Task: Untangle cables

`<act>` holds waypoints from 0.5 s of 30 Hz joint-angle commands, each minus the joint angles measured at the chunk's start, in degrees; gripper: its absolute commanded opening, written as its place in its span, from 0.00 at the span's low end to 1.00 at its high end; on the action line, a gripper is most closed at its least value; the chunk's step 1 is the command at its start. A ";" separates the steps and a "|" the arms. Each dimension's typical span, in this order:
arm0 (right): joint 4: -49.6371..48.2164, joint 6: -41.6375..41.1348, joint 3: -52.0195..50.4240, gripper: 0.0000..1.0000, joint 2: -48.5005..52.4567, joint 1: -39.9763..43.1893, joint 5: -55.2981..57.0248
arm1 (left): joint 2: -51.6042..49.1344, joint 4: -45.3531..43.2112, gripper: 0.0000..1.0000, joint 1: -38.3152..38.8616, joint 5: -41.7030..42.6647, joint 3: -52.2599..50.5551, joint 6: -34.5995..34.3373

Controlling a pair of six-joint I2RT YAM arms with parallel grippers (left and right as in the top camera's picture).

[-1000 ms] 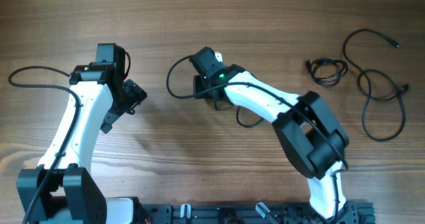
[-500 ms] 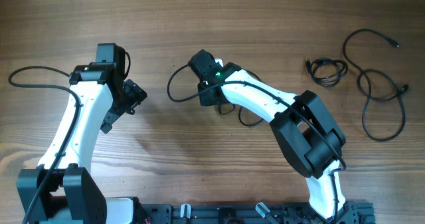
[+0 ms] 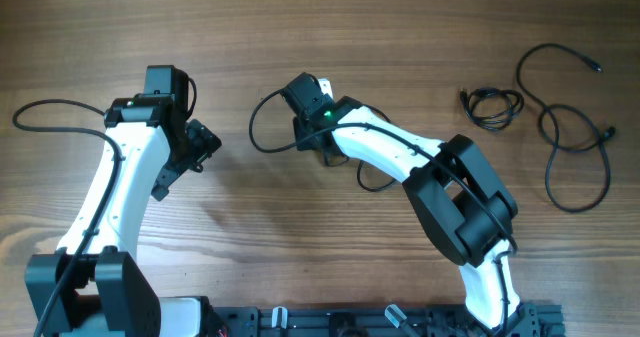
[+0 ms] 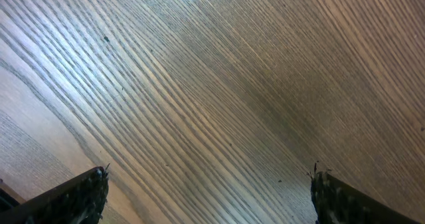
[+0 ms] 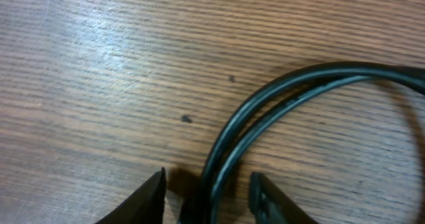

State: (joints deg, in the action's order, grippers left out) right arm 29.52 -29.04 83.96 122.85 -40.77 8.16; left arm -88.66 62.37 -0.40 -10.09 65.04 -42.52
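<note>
My right arm's own black wire arcs over the wooden table left of my right gripper (image 3: 305, 142). In the right wrist view two strands of a cable (image 5: 279, 98) on the table run between the fingertips of the right gripper (image 5: 207, 194), which is partly closed, with a small gap on each side. Part of a cable (image 3: 370, 184) shows under the right arm. A small coiled cable bundle (image 3: 492, 107) and a long loose cable (image 3: 545, 120) lie at the far right. My left gripper (image 3: 200, 145) is open and empty over bare wood (image 4: 209, 191).
The left arm's own thick black wire (image 3: 50, 107) arcs over the table at the far left. The arm bases and a black rail (image 3: 350, 322) stand along the front edge.
My right gripper has barely moved, and the wire loop beside it looks almost the same. The left arm has not moved.
</note>
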 commanded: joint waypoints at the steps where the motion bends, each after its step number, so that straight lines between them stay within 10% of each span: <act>1: 0.81 -1.88 -1.16 0.29 2.99 0.28 2.16 | -0.20 -0.02 1.00 -0.24 -1.11 -0.37 0.11; 5: 2.91 -2.03 -1.16 0.04 2.99 0.28 -0.11 | -0.20 -0.02 1.00 -0.24 -1.11 -0.39 0.11; 15: 2.05 11.65 0.57 0.04 -11.93 3.19 -21.94 | -0.20 -0.02 1.00 -0.24 -1.11 -0.39 0.11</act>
State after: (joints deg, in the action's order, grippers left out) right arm 31.92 -20.51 83.99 120.05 -38.98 -5.52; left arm -88.66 62.37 -0.40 -10.07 65.04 -42.52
